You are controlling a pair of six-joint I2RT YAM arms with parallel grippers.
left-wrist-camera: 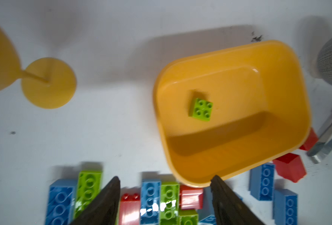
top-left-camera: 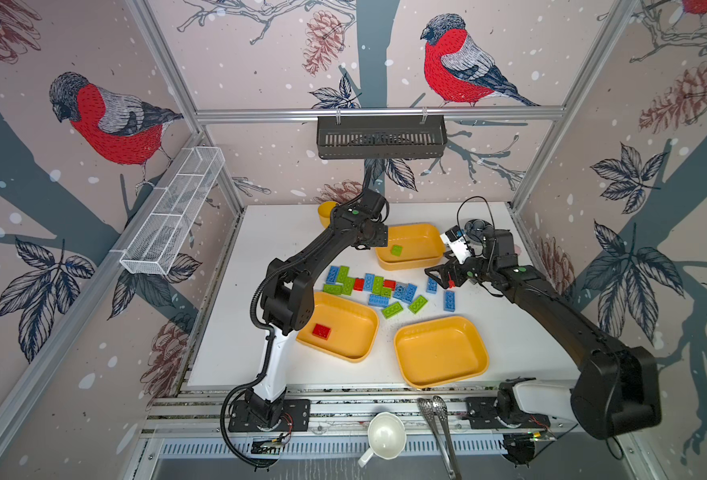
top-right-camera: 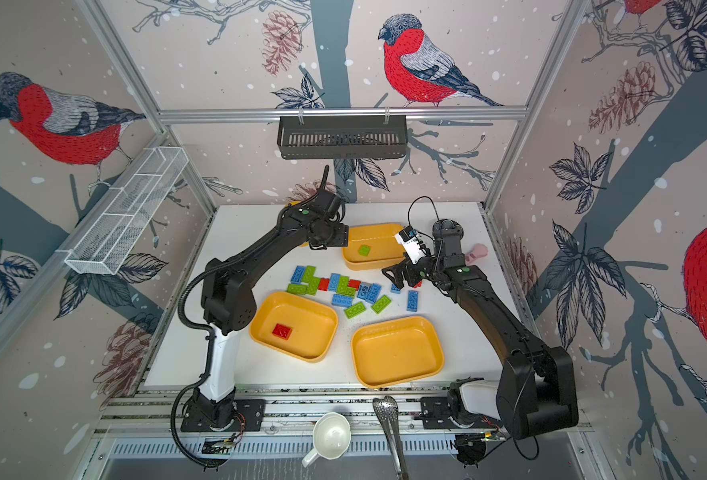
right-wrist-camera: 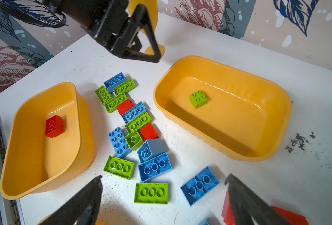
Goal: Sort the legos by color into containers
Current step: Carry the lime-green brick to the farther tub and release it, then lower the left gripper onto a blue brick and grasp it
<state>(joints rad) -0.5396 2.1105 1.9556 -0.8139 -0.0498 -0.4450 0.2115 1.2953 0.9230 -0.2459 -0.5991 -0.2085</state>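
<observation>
Left gripper [left-wrist-camera: 166,177], jaws apart, hovers beside far tray [left-wrist-camera: 229,140].

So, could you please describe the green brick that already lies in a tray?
On the white table, find the yellow tray nearest the back wall. One small green brick lies alone on its floor. It is square with four studs, and it is the only green one in a tray; the other green bricks lie loose on the table.

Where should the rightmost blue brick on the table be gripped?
Pinch the blue brick across its short width, on the two long walls, coming straight down. It lies flat, hollow side up, nothing touching those walls, and the open right claw hangs nearby.
</observation>
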